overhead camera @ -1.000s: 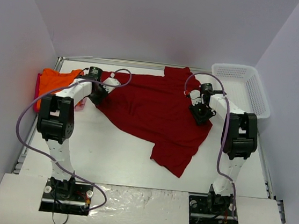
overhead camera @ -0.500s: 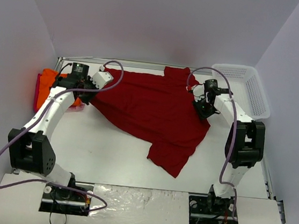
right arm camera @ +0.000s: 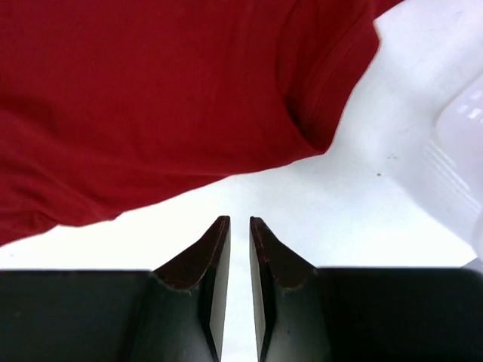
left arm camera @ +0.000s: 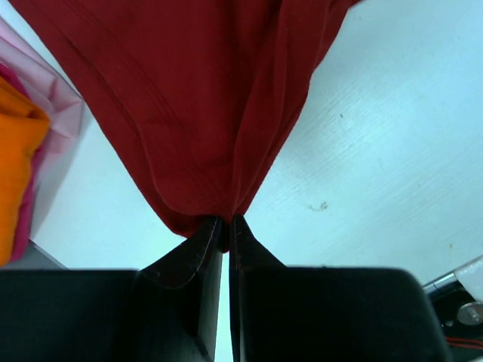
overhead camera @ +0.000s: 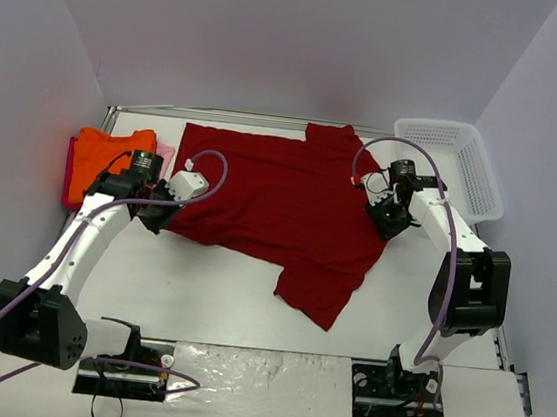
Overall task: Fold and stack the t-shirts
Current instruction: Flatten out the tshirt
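A large dark red t-shirt [overhead camera: 279,204] lies spread across the back middle of the table, one sleeve reaching toward the near side. My left gripper [overhead camera: 157,217] is shut on its left corner; the left wrist view shows the red cloth [left arm camera: 204,113] bunched between the closed tips [left arm camera: 226,220]. My right gripper [overhead camera: 389,224] hovers just off the shirt's right edge [right arm camera: 151,98], its jaws [right arm camera: 239,220] a narrow gap apart with only bare table between them. An orange t-shirt [overhead camera: 109,154] lies on a pale pink one [overhead camera: 164,152] at the far left.
A white mesh basket [overhead camera: 465,164] stands at the back right, and its wall [right arm camera: 460,173] shows close beside my right gripper. Walls enclose the table on three sides. A raised rail runs along the table's left edge.
My left gripper has pulled the shirt's left corner toward the near side, flattening the cloth. My right gripper has slid right, off the shirt's edge, and its jaws have narrowed.
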